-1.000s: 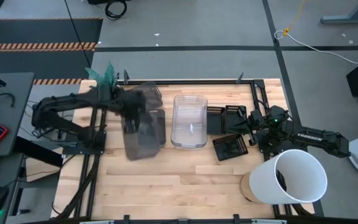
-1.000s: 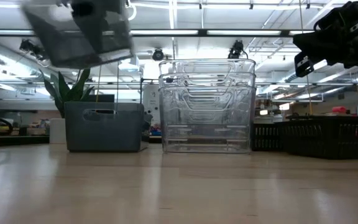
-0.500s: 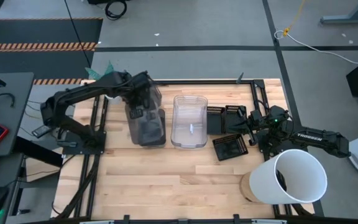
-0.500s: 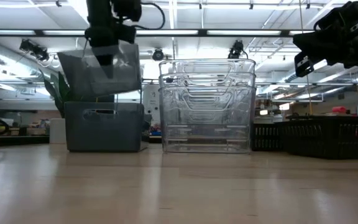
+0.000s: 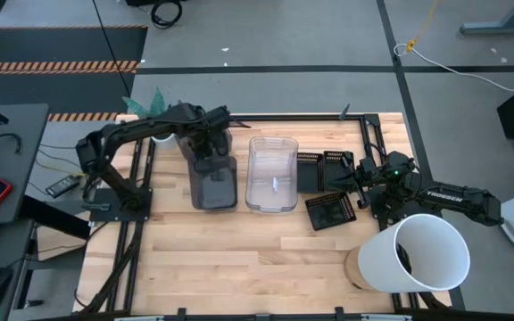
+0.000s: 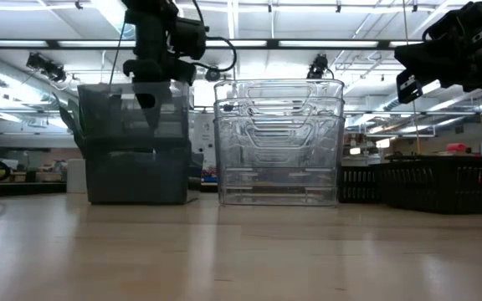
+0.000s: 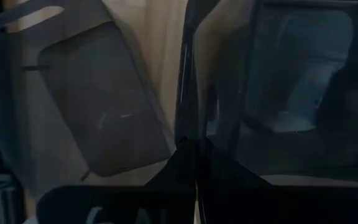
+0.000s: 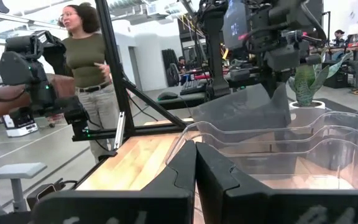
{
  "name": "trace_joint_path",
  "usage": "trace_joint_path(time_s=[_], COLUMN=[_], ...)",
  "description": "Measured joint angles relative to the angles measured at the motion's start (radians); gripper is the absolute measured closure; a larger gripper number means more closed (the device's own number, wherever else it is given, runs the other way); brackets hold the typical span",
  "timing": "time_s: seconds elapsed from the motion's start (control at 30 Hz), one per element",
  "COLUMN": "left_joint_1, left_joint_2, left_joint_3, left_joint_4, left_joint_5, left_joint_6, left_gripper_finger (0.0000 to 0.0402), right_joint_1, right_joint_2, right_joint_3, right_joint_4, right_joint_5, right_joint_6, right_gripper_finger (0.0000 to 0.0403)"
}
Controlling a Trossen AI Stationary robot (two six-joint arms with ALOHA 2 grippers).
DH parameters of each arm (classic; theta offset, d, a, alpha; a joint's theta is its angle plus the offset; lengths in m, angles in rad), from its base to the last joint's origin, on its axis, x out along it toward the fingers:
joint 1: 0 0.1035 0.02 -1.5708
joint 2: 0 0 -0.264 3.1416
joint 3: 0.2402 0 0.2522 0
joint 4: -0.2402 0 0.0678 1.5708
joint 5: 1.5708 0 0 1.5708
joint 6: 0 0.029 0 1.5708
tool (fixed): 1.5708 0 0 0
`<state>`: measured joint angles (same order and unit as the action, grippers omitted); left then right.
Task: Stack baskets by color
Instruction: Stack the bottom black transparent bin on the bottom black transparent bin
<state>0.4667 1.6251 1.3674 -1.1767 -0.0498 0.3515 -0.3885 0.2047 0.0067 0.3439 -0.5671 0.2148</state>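
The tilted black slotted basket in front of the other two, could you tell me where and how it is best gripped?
Probably by a side wall near its rim. The tilted black basket lies open side up and apart from its neighbours, so the right end effector, shut and waiting beside it, could open and come straight down, one finger inside and one outside. The slotted wall looks thin enough to pinch.

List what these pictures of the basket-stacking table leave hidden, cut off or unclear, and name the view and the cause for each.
- Whether the held grey basket is fully seated in the grey basket below: low view, smoky walls overlap.
- The left end effector's grip point: left wrist view, too close and dark.
- Number of black baskets: high view, the right arm covers some.
- White bucket's base: high view, its own rim hides it.
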Motion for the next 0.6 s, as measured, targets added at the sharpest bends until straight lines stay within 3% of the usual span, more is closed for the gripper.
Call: trace_joint_path(time_s=[0.6], left_joint_1=[-0.046], left_joint_2=[0.013], left_joint_3=[0.0], left_joint_4=[-0.003], left_joint_5=[0.092], left_joint_6=[-0.005], left_gripper_finger=[0.0391], right_joint_1=[0.0], right_joint_2=[0.0], right_joint_3=[0.0], right_joint_4=[0.001], right_joint_5=[0.0], right_joint_6=[0.0], right_gripper_finger=[0.0389])
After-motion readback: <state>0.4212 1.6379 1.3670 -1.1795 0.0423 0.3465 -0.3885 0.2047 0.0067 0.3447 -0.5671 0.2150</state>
